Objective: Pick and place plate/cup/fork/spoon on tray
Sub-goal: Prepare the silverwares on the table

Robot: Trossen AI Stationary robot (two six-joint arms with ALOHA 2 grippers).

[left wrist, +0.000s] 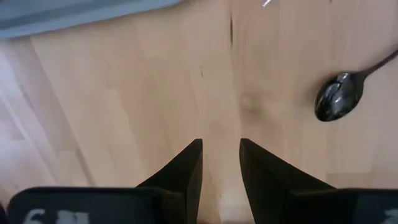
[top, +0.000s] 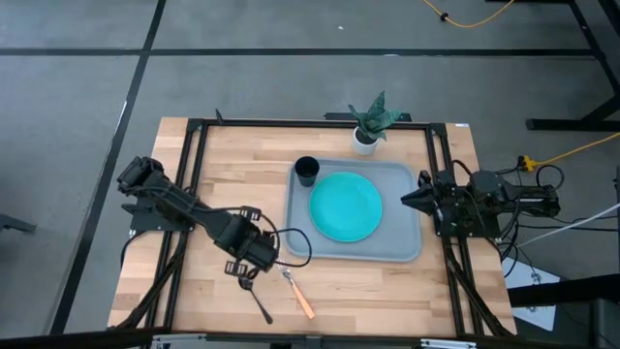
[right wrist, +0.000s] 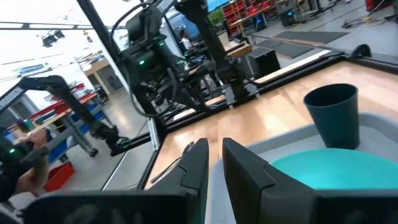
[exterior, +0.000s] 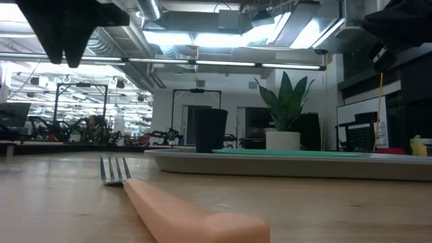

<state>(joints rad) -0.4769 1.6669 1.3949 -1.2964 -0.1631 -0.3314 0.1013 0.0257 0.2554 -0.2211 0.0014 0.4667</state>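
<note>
left gripper [top: 250, 268] hangs above spoon [top: 258, 299], fingers narrowly parted, empty. fork [top: 296, 292] just beside; plate [top: 345, 206], cup [top: 306, 171] on tray [top: 407, 244]. risk: thin handle slips, or fork gets nudged.

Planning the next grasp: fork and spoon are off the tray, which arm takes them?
Left. Its gripper hovers by the spoon and fork, fingers slightly apart. The right gripper waits at the tray's far edge.
</note>
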